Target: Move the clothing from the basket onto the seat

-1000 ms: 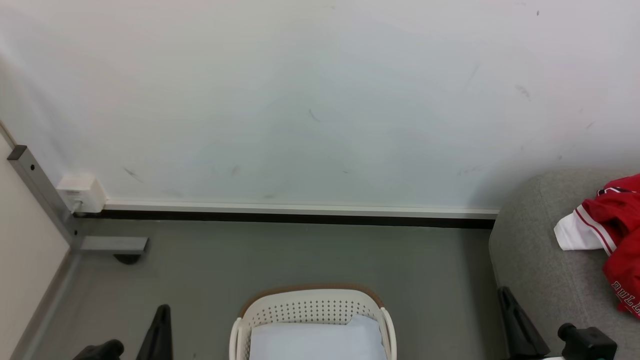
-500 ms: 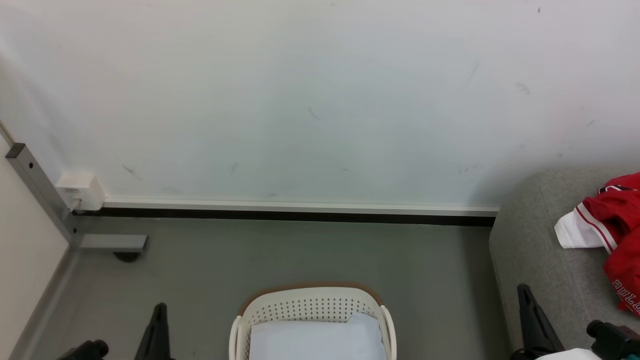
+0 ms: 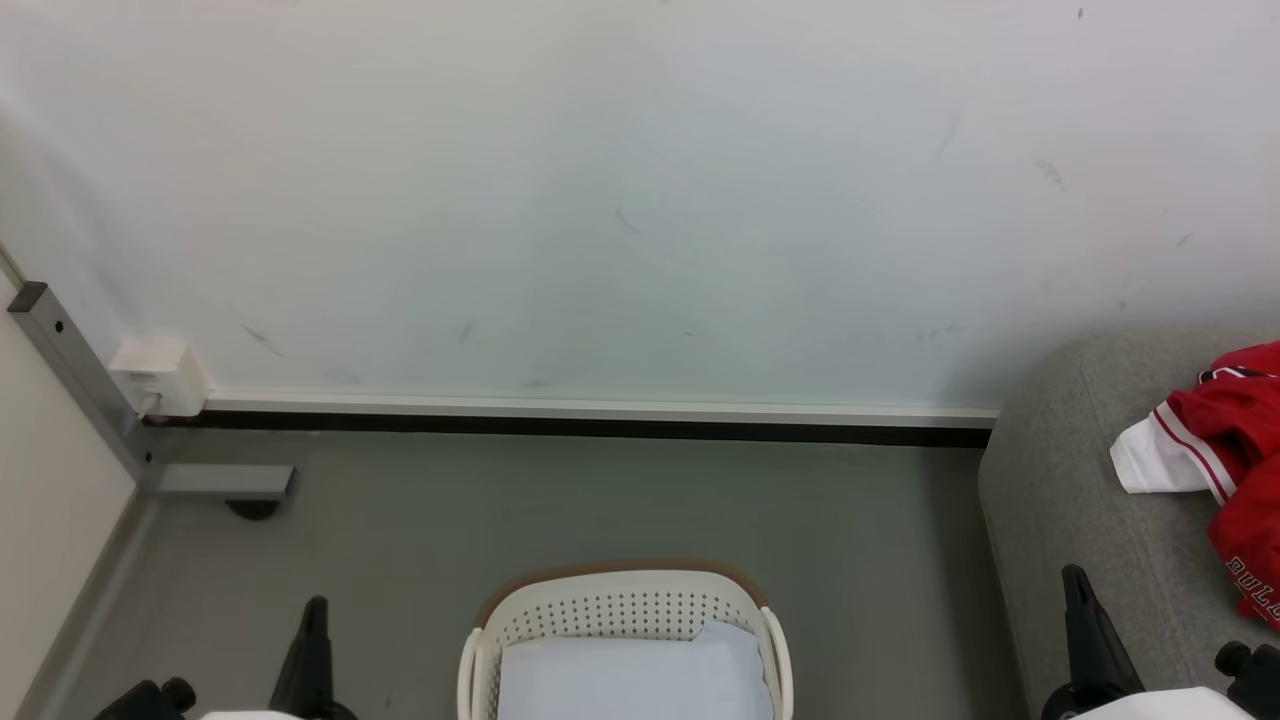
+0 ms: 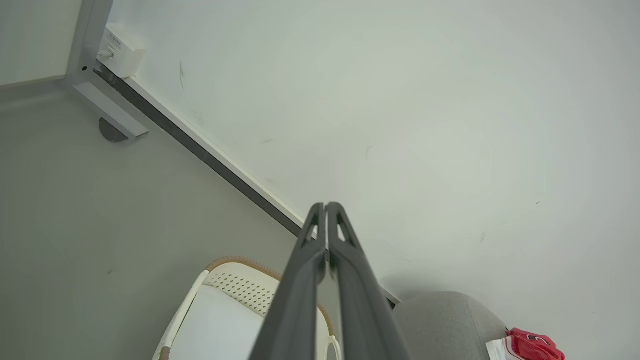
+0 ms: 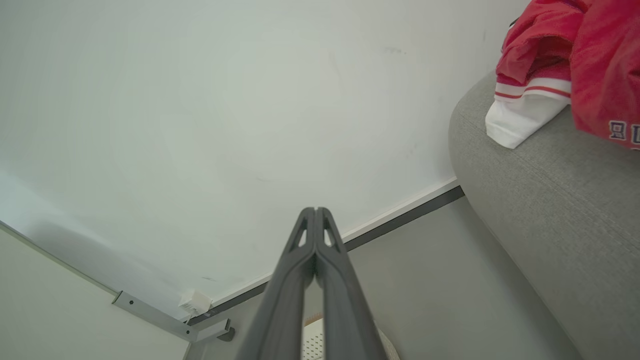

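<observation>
The red clothing (image 3: 1238, 440) with white striped trim lies heaped on the grey seat (image 3: 1080, 500) at the right edge; it also shows as red clothing (image 5: 565, 65) on the seat (image 5: 550, 200) in the right wrist view. The cream basket (image 3: 625, 610) with a brown rim stands on the floor at bottom centre, holding a flat pale blue-white pad (image 3: 630, 680). My left gripper (image 3: 316, 606) is low at the left, shut and empty, left of the basket. My right gripper (image 3: 1074, 575) is low at the right, shut and empty, by the seat's front corner.
A white wall with a baseboard (image 3: 600, 415) runs behind the grey floor (image 3: 600, 500). A grey metal post and foot (image 3: 215, 482) and a small white box (image 3: 158, 375) sit at the far left corner.
Both grippers have kept about the same height in the head view, the right one shifting rightward. The head view has tilted slightly. Clothing, basket and seat lie as before.
</observation>
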You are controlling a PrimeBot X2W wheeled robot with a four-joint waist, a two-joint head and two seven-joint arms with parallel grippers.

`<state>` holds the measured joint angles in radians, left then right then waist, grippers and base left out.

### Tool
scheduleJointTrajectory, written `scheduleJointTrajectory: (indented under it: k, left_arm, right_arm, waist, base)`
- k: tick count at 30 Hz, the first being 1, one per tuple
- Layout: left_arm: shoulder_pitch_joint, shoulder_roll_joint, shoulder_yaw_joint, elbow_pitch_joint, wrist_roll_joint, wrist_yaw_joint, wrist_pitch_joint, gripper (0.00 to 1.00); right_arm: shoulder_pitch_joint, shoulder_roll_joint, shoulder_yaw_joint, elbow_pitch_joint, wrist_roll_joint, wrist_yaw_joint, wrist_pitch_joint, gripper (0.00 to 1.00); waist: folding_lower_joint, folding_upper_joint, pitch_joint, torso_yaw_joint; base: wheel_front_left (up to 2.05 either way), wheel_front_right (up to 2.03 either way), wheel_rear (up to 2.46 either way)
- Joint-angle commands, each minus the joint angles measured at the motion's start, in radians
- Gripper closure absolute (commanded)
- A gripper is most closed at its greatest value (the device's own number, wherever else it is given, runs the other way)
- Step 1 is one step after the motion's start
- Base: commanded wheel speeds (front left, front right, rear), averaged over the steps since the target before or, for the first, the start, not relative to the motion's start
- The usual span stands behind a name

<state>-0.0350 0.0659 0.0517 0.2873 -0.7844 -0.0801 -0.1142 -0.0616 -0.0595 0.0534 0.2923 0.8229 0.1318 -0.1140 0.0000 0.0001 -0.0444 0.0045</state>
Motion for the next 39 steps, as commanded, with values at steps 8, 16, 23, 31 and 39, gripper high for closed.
scheduleJointTrajectory:
  k: [8,16,23,31,39]
  left_arm:
    - [-0.033,0.001,0.013,-0.02,-0.124,-0.011,0.033,1.0]
    - [-0.039,-0.001,0.02,-0.023,-0.219,-0.016,0.06,1.0]
    - [-0.045,-0.002,0.025,-0.026,-0.294,-0.021,0.08,1.0]
    - [-0.051,-0.004,0.031,-0.029,-0.373,-0.025,0.103,1.0]
    - [-0.055,-0.006,0.037,-0.032,-0.449,-0.03,0.125,1.0]
  right_arm:
    - [-0.034,-0.001,-0.027,-0.02,0.118,-0.001,0.03,1.0]
    - [-0.036,0.0,-0.045,-0.025,0.207,-0.001,0.056,1.0]
    - [-0.038,0.001,-0.06,-0.028,0.281,-0.001,0.077,1.0]
    - [-0.041,0.001,-0.076,-0.031,0.358,-0.001,0.1,1.0]
    - [-0.044,0.002,-0.091,-0.035,0.429,-0.001,0.122,1.0]
  waist:
    - [0.0,-0.0001,0.004,0.0]
    - [0.0,-0.0001,0.008,-0.001]
    - [0.0,-0.0001,0.012,-0.001]
    - [0.0,-0.0001,0.016,-0.002]
    - [0.0,-0.0001,0.02,-0.002]
  base:
    - [0.0,0.0,0.0]
    - [0.0,0.0,0.0]
    - [0.0,0.0,0.0]
    - [0.0,0.0,0.0]
    - [0.0,0.0,0.0]
